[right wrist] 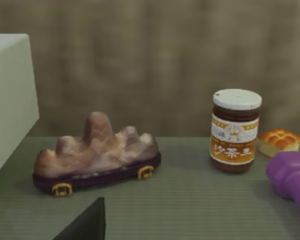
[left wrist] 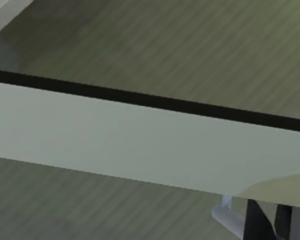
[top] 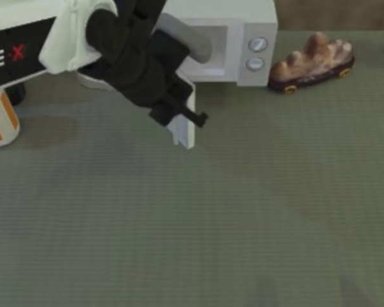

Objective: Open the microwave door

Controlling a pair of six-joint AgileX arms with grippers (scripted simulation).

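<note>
on a grey-green ribbed table (top: pixel 243 211), against a blurred tan wall, the microwave (top: pixel 243 25) stands at the far edge. its microwave door (top: pixel 191 121) is swung out edge-on, our left pincer (top: pixel 185 118) at its free edge; whether it's clamped we cannot tell. we judge a steady arc around the hinge best. the right pincer is out of view, near a rockery ornament (right wrist: pixel 97 152) and sauce jar (right wrist: pixel 236 130).

A dull olive-green table (top: pixel 256 217) with a fine woven texture is filling nearly all of the top view, lying bare across its middle and near edge. Soft light is falling evenly on it, casting faint shadows. Behind the table's far edge, a mottled brownish wall (right wrist: pixel 155 60) is standing.
</note>
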